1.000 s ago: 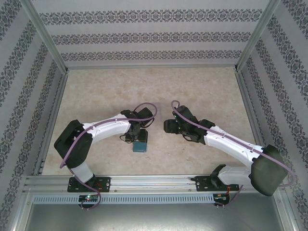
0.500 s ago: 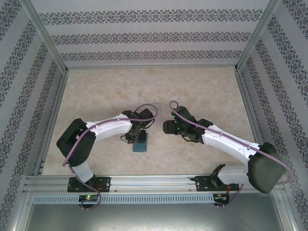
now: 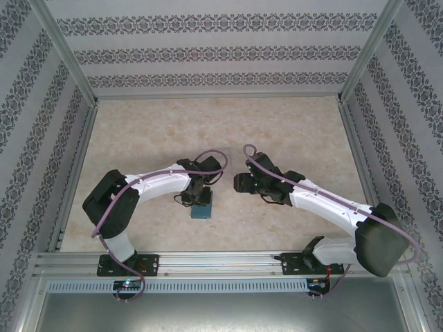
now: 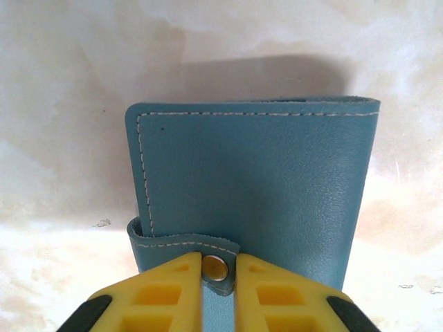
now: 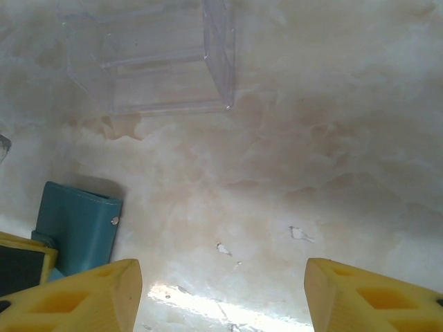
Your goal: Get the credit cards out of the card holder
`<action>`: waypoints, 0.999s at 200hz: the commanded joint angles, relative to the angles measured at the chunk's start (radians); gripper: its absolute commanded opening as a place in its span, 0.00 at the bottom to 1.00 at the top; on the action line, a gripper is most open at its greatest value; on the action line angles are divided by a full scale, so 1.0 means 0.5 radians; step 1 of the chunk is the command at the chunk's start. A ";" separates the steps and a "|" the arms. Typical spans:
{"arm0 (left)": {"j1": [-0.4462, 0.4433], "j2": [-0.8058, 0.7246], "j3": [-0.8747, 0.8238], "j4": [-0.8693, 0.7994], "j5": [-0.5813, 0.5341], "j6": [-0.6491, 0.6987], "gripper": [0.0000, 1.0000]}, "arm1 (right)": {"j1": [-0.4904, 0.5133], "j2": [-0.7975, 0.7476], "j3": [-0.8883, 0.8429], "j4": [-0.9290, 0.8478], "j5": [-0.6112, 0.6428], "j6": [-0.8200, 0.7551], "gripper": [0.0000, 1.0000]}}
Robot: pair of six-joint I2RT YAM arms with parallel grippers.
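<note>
Left wrist view: pressed together with the left pincer on the side tab of the teal wallet, pinching right at the metal snap. Folded shut, lying on the pale marbled table, stitched far edge away from the fingers. Spread wide with the right pincer, nothing between, hovering over bare table. Down-left of it, the wallet again; farther off, up-left, a clear box. From above, wallet under the left wrist, toward the near edge.
</note>
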 commanded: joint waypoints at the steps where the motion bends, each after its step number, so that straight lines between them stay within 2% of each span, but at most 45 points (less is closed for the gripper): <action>1: -0.025 -0.083 -0.047 0.103 0.073 0.037 0.13 | -0.010 0.063 -0.020 0.108 -0.184 0.140 0.63; 46: -0.024 -0.228 -0.116 0.287 0.197 0.040 0.09 | -0.009 0.257 -0.048 0.435 -0.661 0.299 0.62; 111: -0.019 -0.309 -0.227 0.526 0.374 0.049 0.04 | -0.007 0.501 -0.063 0.636 -0.854 0.371 0.61; 200: -0.001 -0.377 -0.305 0.623 0.402 0.026 0.01 | -0.008 0.679 -0.109 0.781 -0.883 0.436 0.36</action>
